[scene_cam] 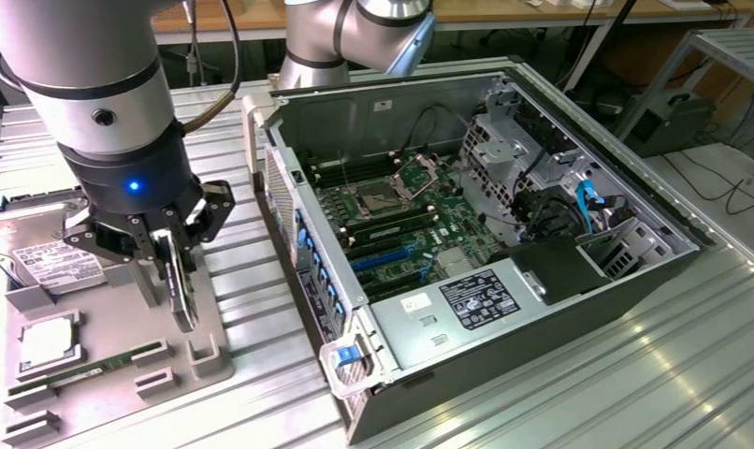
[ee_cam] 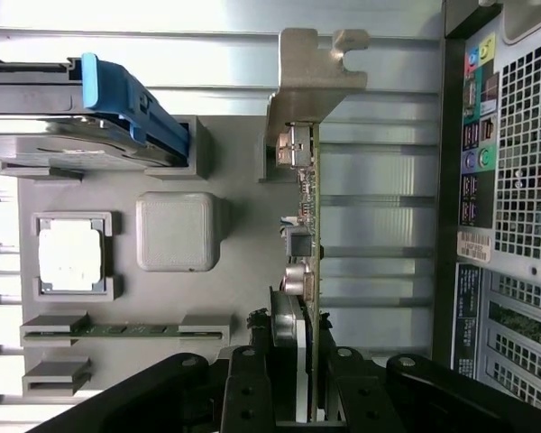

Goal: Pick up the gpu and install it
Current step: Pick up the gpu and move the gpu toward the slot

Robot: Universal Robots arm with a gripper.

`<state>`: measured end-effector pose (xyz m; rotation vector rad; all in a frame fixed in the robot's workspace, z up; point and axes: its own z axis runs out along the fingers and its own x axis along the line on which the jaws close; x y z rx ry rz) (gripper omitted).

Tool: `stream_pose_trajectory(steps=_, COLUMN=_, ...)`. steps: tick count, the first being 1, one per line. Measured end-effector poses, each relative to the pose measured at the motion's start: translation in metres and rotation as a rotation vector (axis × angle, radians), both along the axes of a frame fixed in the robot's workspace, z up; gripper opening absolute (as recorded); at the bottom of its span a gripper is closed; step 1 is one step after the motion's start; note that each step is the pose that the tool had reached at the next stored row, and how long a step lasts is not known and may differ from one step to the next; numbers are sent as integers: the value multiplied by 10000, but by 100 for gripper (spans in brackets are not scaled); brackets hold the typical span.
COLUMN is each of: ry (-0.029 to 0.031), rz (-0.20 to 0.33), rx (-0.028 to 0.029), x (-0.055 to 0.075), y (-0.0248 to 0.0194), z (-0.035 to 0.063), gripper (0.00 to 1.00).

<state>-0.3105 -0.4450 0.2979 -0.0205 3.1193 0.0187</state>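
gpu [ee_cam: 307, 216] bracket silver metal, matt; tray [ee_cam: 243, 162] grey matt plastic; table [scene_cam: 627, 374] ribbed shiny metal

Silver arm [scene_cam: 93, 89] bears black tool [scene_cam: 171, 254], blue light [scene_cam: 133, 185].

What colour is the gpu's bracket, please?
The bracket on the gpu is silver, clearest in the wrist view.

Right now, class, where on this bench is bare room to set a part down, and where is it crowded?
Free: the ribbed table on the exterior view's right of the computer case, and a narrow strip between case and tray. Crowded: the tray, with hard drive, processor, memory stick and the gpu in the jaws.
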Motion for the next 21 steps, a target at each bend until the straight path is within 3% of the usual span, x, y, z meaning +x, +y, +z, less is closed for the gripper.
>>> stream_pose_trajectory(steps=21, ry=-1, rz=0, rx=-1, x=0, y=-1, z=354, gripper=28)
